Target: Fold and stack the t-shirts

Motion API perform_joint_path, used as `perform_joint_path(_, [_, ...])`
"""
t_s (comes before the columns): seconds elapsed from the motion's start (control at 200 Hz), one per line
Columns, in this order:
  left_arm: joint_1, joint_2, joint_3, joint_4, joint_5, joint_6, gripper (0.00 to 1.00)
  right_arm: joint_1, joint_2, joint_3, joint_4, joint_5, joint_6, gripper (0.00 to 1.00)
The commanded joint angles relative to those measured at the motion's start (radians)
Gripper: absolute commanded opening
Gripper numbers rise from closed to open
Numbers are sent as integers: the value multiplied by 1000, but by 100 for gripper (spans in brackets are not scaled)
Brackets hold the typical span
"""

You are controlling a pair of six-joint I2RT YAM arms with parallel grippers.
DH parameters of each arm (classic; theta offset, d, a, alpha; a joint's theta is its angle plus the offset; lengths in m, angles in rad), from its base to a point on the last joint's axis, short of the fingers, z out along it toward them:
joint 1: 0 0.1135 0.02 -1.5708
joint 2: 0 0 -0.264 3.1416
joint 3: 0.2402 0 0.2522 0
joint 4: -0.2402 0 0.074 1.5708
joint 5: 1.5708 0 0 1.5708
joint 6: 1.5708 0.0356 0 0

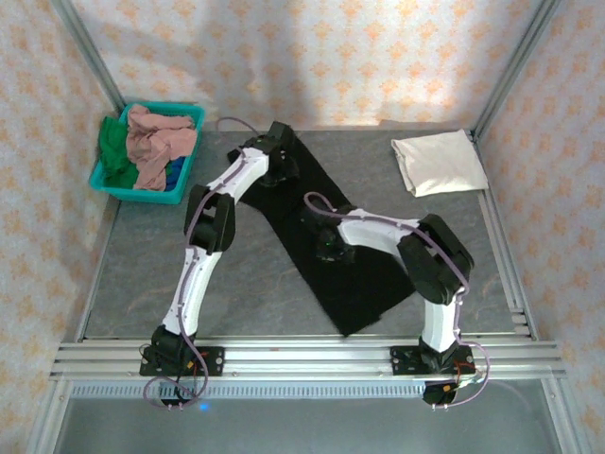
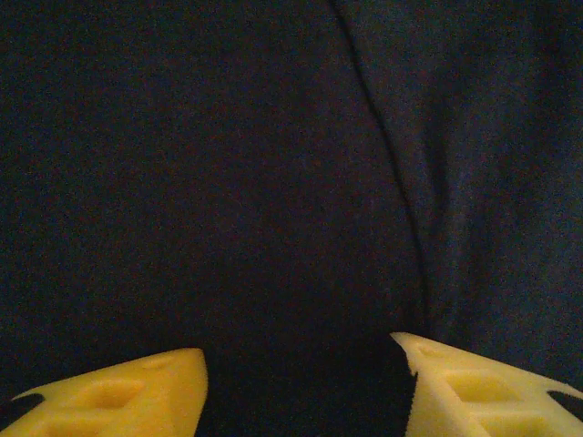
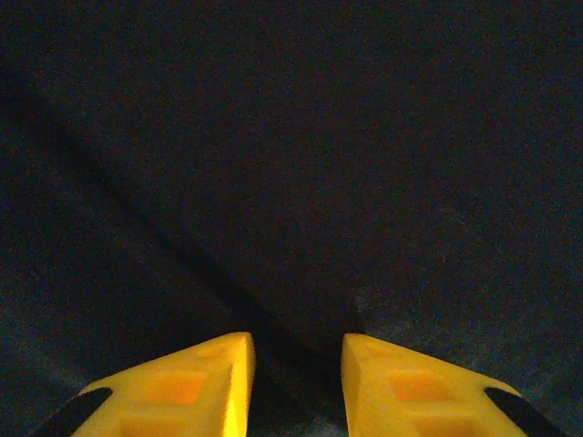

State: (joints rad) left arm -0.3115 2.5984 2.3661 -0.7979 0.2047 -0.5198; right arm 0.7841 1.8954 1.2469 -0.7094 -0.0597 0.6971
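– Black is the big one: where does the black t-shirt [image 1: 364,284] lie?
– On the grey counter [image 1: 142,274], folded into one long strip that runs slantwise from the far middle down toward the near right. Both arms reach onto it.
– And the left pincer [image 2: 299,350]?
– It is at the far end of the strip. Its yellow fingers [image 2: 137,391] stand well apart, with flat dark cloth in the gap between them and a crease running down to the right-hand finger. It has hold of nothing that I can see.
– The right pincer [image 3: 298,341]?
– It is pressed down near the middle of the strip. Its yellow fingers [image 3: 410,387] leave a narrow gap, and a fold line leads into it. I cannot tell whether cloth is pinched there.
– The other shirts?
– A cream-white t-shirt [image 1: 440,163] lies folded at the far right corner, apart from the black one. The teal basket [image 1: 132,194] at the far left holds a pink t-shirt [image 1: 156,142] on top, a green t-shirt [image 1: 115,151] at its left side and a blue t-shirt [image 1: 175,175] at its near edge.
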Motion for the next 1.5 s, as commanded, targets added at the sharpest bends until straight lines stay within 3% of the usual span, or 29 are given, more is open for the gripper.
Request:
perform_joint_path(0.0, [11, 177, 167, -104, 88, 70, 60, 97, 60, 78, -47, -91, 42, 32])
perform_joint_path(0.135, [9, 214, 261, -30, 209, 59, 67, 136, 61, 185, -131, -62, 6, 32])
perform_joint_path(0.345, [9, 167, 260, 92, 254, 44, 75, 95, -59, 96, -124, 52, -39, 32])
perform_joint_path(0.46, [8, 192, 260, 112, 277, 37, 76, 76, -59, 34, -116, 76, -34, 31])
perform_joint_path(0.646, [6, 278, 264, 84, 294, 5, 73, 132, -54, -88, -7, -14, 27, 29])
perform_joint_path(0.796, [5, 299, 296, 125, 310, -9, 74, 164, -60, -81, 21, -37, 31, 28])
perform_joint_path(0.896, [5, 272, 363, 77, 310, 1, 77, 163, -85, -28, -51, 37, 4, 28])
perform_joint_path(1.011, [2, 140, 340, 15, 239, 43, 99, 163, -157, -42, -83, 97, -26, 32])
perform_joint_path(1.186, [2, -142, 90, 16, 154, 100, 100, 161, -268, -158, -132, 114, 3, 38])
perform_joint_path(1.306, [1, -326, -120, -31, 112, 130, 100, 160, -385, -273, -126, 61, 62, 44])
perform_joint_path(1.376, [-8, -475, -337, -10, 89, 135, 100, 162, -452, -330, -132, 28, 90, 47])
perform_joint_path(1.496, [-52, -836, -873, 123, 75, 86, 95, 162, -548, -420, -105, -64, 122, 49])
